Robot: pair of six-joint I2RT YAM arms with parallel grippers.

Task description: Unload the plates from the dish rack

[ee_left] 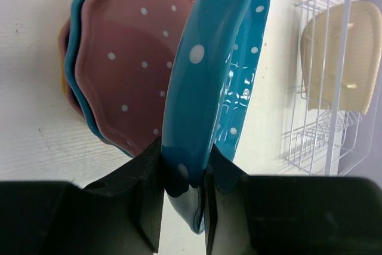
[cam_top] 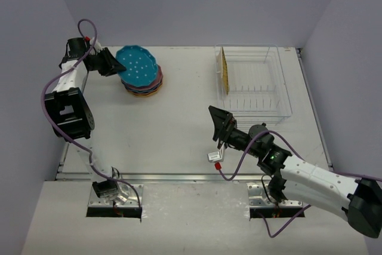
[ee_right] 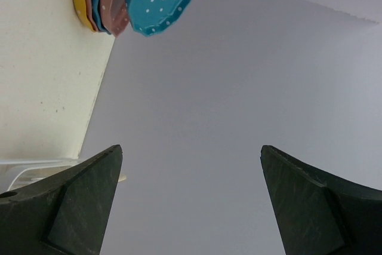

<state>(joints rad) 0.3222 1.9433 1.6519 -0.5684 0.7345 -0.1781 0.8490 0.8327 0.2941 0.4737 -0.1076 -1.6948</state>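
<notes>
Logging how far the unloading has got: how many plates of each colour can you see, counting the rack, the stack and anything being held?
Teal plates: 2, one in the left gripper
Pink plates: 2
Yellow plates: 2, one in the dish rack
Total: 6

We can read no text, brand or number anywhere. A small white tag (cam_top: pixel 213 156) sits beside the right arm (cam_top: pixel 310 177), but anything on it is too small for us to make out. The teal plate (cam_top: pixel 138 67) carries only white dots.
</notes>
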